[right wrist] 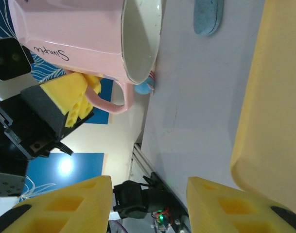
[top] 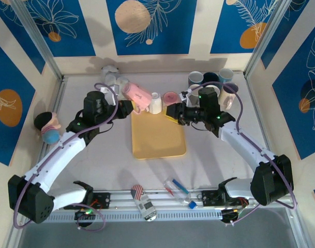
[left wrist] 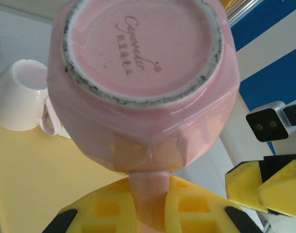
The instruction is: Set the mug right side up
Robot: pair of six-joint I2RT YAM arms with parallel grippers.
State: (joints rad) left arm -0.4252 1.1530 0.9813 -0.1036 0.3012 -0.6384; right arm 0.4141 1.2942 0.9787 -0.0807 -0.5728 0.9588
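- The left claw point(left wrist: 148, 206) is pinched tight on the pink mug's handle point(right wrist: 111, 99).
- The mug point(top: 138, 95) is at the far edge of the yellow mat point(top: 158, 137), just beside a white mug point(top: 155, 103). It clears the tabletop point(top: 95, 155).
- The mug is held upside down: its base faces up and its mouth points down.
- The right claw point(top: 173, 112) hangs near, jaws parted and empty, just off that mouth.
- The left arm has the mug, so I'd judge a wrist roll from it swings the mouth up.
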